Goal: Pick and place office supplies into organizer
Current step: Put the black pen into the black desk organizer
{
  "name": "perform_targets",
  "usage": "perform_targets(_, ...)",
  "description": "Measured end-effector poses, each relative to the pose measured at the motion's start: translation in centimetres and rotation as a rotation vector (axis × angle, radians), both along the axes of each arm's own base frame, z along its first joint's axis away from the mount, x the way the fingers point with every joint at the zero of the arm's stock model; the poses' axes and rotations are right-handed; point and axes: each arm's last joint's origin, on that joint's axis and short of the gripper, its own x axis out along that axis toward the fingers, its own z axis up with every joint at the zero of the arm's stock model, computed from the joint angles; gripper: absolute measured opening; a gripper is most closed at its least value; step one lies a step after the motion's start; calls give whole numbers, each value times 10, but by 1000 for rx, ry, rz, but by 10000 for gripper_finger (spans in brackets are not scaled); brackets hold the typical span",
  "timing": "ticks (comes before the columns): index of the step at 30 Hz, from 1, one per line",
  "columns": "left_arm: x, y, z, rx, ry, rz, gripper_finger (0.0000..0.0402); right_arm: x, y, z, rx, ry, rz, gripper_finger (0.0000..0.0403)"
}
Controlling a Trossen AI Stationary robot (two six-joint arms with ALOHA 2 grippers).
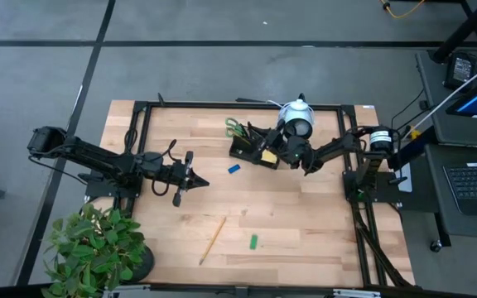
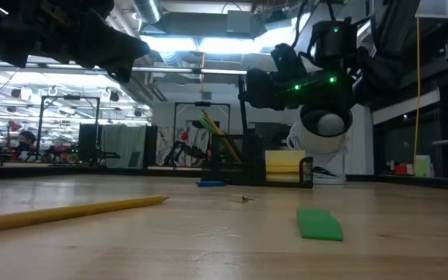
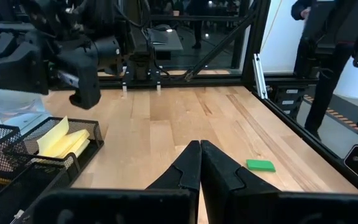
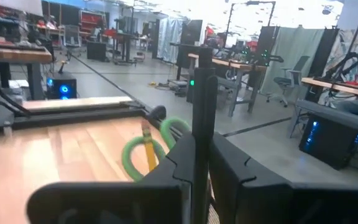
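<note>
A pale wooden bench [image 1: 305, 223] with a black frame carries the scene. A leafy green potted plant [image 1: 93, 248] sits at its near left corner. A white round lens-faced device [image 1: 297, 121] stands by the far edge. Off to the right, an open laptop [image 1: 474, 180] rests on a side stand.

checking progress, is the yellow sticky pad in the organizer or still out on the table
In: the yellow sticky pad sits inside the black mesh organizer, in its lower front compartment.

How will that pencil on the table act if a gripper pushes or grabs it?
The pencil lies flat on the bare table, so a sideways push would probably roll it. It looks thin and stiff, likely light, and so low that fingers may struggle to get under it.
</note>
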Motion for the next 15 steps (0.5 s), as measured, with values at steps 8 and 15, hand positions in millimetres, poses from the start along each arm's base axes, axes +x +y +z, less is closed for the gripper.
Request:
perform_targets(8, 0, 0, 0, 0, 4, 0, 1, 1, -9, -12, 2, -14, -25, 29)
perform_targets(15, 0, 0, -1, 0, 5, 0, 1, 1, -9, -14, 6, -3, -25, 42)
